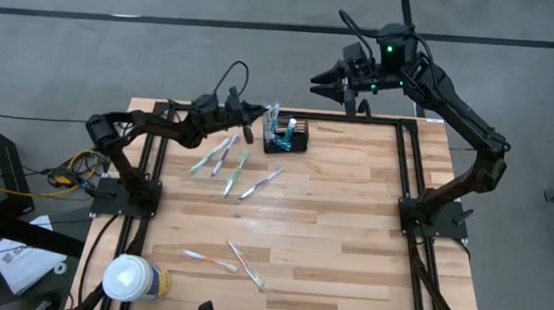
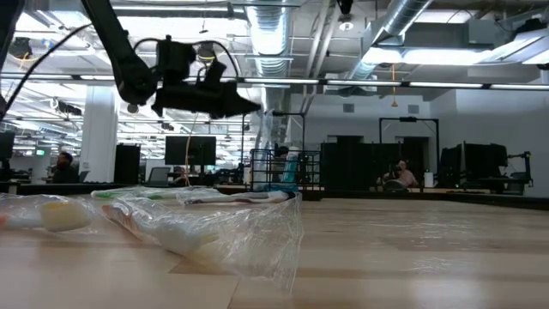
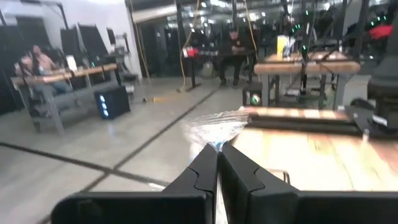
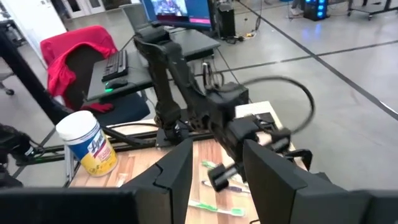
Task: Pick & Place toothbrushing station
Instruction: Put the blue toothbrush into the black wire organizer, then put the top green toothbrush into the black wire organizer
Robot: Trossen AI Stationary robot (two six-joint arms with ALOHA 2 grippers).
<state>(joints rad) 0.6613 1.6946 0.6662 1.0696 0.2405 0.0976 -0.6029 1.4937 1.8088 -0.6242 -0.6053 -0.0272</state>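
Note:
The black wire-mesh basket (image 1: 288, 136) stands near the table's far edge with teal tubes upright in it; it also shows in the low view (image 2: 283, 170). My left gripper (image 1: 252, 126) is just left of the basket, above the table, shut on a clear-wrapped toothbrush (image 1: 272, 113). Several wrapped toothbrushes lie flat on the table: some left of centre (image 1: 226, 158) and two near the front (image 1: 247, 264). My right gripper (image 1: 323, 80) hangs open and empty beyond the table's far edge. My left gripper pinches the crinkled clear wrapper (image 3: 216, 132) of a toothbrush between its two fingertips (image 3: 205, 163). The fingers lie about level and come from the table's left. The wrapper fans out past the fingertips, beside the basket's left end; whether the brush touches the basket, I cannot tell.
A white-lidded yellow-blue cup (image 1: 131, 280) stands at the near left corner. Wrapped brushes (image 2: 206, 225) lie close in front of the low camera. A black frame rail (image 1: 358, 122) runs along the table's far edge. People sit at desks in the room behind.

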